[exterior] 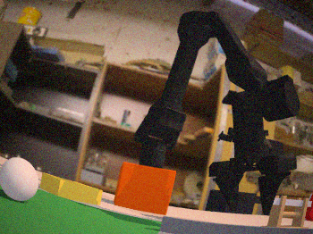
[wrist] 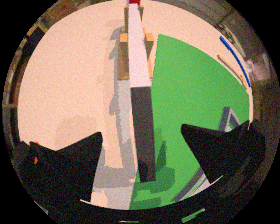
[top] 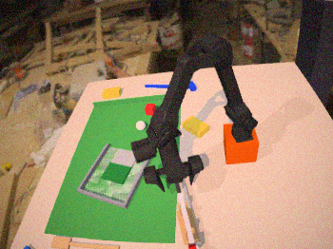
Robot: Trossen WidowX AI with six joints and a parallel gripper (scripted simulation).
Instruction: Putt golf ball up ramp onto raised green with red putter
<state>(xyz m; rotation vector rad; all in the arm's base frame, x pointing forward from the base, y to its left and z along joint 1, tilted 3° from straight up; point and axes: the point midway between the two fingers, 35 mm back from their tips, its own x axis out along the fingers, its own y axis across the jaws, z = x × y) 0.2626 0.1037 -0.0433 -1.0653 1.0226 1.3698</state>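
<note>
My gripper (top: 177, 186) (exterior: 250, 213) (wrist: 142, 132) is open and empty, pointing down. In the wrist view the putter's dark grip (wrist: 143, 150) lies between the two fingertips, untouched as far as I can see. The putter's pale shaft (top: 186, 206) (wrist: 138, 50) runs away over a wooden stand (top: 181, 222) (exterior: 283, 216) (wrist: 123, 47) to its red head (top: 192, 246) (wrist: 134, 1). The white golf ball (top: 141, 125) (exterior: 19, 179) sits on the green mat (top: 152, 220) (exterior: 89, 216). The grey-walled raised green (top: 90, 192) holds a pale sloped panel (top: 122, 156) and a dark green square (top: 117, 172).
An orange block (top: 241, 149) (exterior: 145, 189) stands by the arm's base. A yellow block (top: 195, 125) (exterior: 80, 190) lies by the mat's right edge, and another yellow block (top: 111, 92) at the back. A red cube (top: 150, 109) is near the ball. A blue stick (top: 159, 86) lies behind.
</note>
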